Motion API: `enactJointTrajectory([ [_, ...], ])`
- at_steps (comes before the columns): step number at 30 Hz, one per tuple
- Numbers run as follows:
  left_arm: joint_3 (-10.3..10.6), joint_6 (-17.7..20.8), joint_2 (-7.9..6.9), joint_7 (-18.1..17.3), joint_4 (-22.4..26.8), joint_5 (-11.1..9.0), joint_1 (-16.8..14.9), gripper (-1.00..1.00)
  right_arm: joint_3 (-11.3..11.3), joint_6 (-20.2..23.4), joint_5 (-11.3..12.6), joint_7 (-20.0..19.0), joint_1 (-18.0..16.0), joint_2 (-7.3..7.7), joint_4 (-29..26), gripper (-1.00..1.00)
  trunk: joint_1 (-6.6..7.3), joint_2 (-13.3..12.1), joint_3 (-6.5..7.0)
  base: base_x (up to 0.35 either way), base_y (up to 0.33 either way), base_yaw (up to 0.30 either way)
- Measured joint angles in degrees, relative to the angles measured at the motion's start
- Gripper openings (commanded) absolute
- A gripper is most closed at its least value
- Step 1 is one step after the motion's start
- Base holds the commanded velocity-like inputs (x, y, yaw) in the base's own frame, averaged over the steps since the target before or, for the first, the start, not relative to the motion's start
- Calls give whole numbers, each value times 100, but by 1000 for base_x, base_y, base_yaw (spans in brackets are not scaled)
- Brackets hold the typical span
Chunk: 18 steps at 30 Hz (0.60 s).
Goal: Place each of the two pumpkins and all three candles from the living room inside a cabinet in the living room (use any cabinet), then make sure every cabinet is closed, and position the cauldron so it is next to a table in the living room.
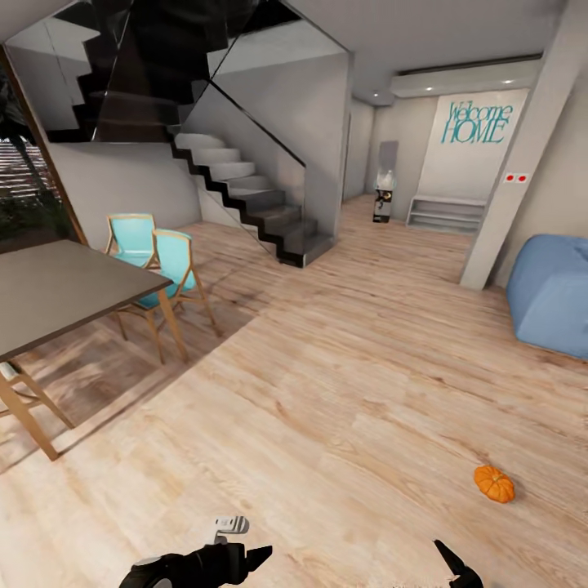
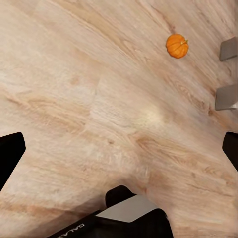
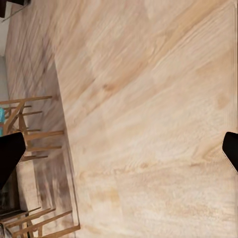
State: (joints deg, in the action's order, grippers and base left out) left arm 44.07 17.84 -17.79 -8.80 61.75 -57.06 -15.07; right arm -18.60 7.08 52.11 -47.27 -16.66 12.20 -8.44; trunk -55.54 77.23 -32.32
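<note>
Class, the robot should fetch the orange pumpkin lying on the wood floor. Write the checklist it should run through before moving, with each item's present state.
1. Small ribbed orange pumpkin in sight: ok, alone on the light wood floor.
2. Path to it free: ok, bare boards between.
3. Left gripper empty: ok, jaws apart over floor.
4. Right gripper empty: ok, jaws apart.
5. Within reach: cannot tell.
6. Grey-topped table and turquoise chairs out of the way: ok, on the opposite side.
</note>
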Motion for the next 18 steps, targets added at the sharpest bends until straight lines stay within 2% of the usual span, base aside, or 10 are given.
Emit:
enactJointTrajectory([
  [18, 1, 0, -3, 0, 8, 4, 0, 100, -7, -2, 3, 0, 0, 0, -1, 100, 0, 0, 47, 0, 0, -295],
])
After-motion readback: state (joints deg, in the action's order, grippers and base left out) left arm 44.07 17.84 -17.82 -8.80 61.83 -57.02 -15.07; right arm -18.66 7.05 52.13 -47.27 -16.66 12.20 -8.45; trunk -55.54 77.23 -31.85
